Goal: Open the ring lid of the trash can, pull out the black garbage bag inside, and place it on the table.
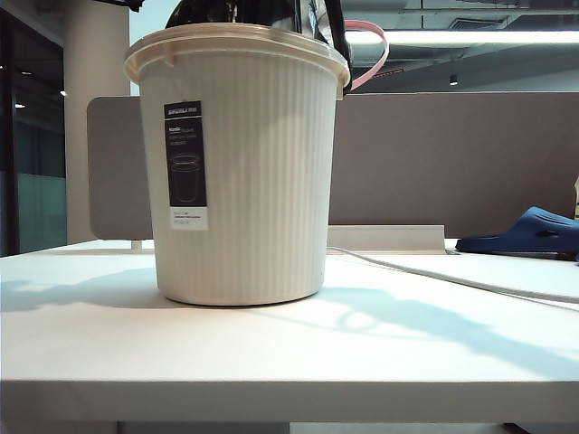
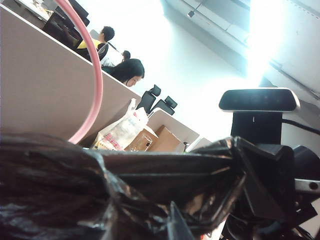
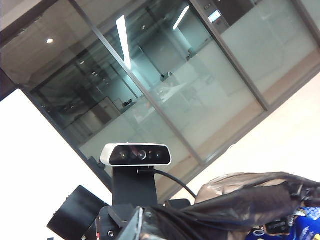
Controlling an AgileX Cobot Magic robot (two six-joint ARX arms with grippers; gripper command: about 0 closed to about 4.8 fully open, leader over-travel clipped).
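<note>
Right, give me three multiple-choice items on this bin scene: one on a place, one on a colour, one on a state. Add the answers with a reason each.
1. Where does the trash can stand?
A. on the white table
B. on the floor
C. on a chair

2. What colour is the ring lid?
A. green
B. pale pink
C. black

3. In what state is the black garbage bag?
A. flat on the table
B. missing
C. bulging above the bin's rim

Answers:
1 A: the bin's base rests on the desk top.
2 B: a pink hoop shows behind the rim, at its right in the exterior view, off the bin.
3 C: glossy black plastic rises over the rim; neither the left gripper nor the right gripper is clearly visible.
</note>
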